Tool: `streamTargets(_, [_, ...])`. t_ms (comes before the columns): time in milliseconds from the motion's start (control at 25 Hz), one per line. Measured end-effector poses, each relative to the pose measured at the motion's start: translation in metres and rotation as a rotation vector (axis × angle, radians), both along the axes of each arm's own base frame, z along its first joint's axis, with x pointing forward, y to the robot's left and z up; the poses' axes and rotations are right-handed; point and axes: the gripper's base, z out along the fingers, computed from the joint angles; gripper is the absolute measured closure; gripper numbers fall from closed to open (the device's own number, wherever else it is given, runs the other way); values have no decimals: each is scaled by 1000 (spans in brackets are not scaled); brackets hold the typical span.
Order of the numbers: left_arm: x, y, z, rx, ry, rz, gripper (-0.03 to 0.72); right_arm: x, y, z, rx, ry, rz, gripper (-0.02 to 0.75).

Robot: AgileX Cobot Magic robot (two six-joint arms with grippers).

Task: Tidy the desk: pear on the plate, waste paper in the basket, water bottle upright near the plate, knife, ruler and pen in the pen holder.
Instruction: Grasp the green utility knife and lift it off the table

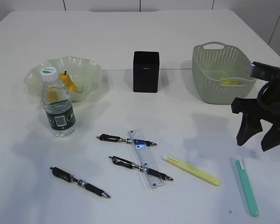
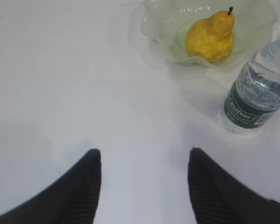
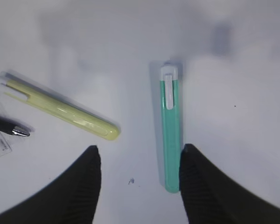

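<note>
White desk (image 1: 130, 42): pear (image 1: 69, 83) in the plate (image 1: 84, 65) toward the left edge, bottle (image 1: 58, 107) upright just beside it. Holder (image 1: 145, 71) and basket (image 1: 219, 74) stand farther back. Ruler (image 1: 145, 158) lies across 2 pens near the front edge. Both grippers, left (image 2: 142, 186) and right (image 3: 137, 186), stand spread, empty; a green knife (image 3: 170, 135) lies under the right one.

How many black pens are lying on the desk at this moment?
3. One black pen lies at front left. A second lies in the middle, passing under the ruler. The third lies just in front of it, crossing that ruler. None seems hidden.
</note>
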Motion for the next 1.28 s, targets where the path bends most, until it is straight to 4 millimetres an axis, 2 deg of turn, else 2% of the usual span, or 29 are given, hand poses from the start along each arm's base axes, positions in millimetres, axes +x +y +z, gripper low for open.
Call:
streamTargets(720, [-1,0,-1,0,17,1,283,4,3,0,-22,-52,13,313])
streamTargets(1000, [-1,0,-1,0,19,1,284,8,15,-19,-64,5,46,320])
streamTargets(1280, [-1,0,-2,0,21,1,284,10,11,-35,-127,66,31,321])
